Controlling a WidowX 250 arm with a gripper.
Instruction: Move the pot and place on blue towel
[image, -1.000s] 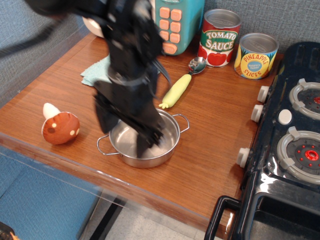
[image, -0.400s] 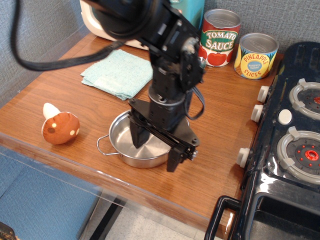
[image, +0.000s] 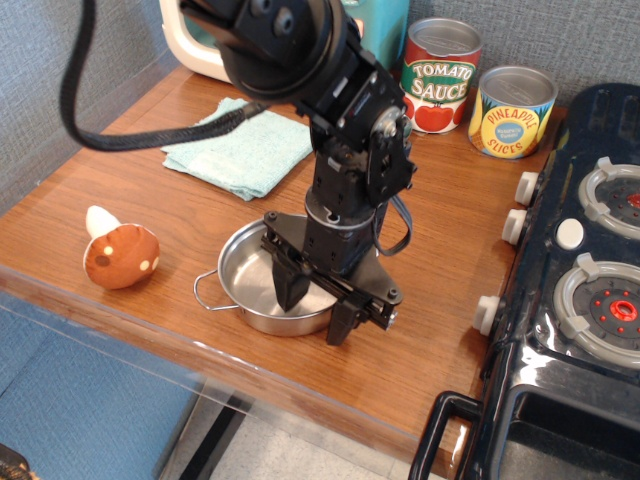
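Note:
The shiny steel pot (image: 250, 285) sits near the table's front edge, one wire loop handle showing on its left. My black gripper (image: 315, 308) points down over the pot's right rim. One finger is inside the pot and the other (image: 342, 322) is outside it, so the rim lies between them. The jaws stand apart around the rim; I cannot tell whether they press on it. The blue towel (image: 240, 148) lies flat behind and to the left of the pot, partly hidden by the arm.
A toy mushroom (image: 118, 253) lies left of the pot. A tomato sauce can (image: 440, 75) and a pineapple can (image: 511, 112) stand at the back. A black toy stove (image: 580, 260) fills the right side. A cream and teal toy appliance (image: 200, 45) stands at the back left.
The arm swung from over the pot's left and middle to its right rim and lowered slightly. The fingers now straddle the rim. The pot has not moved.

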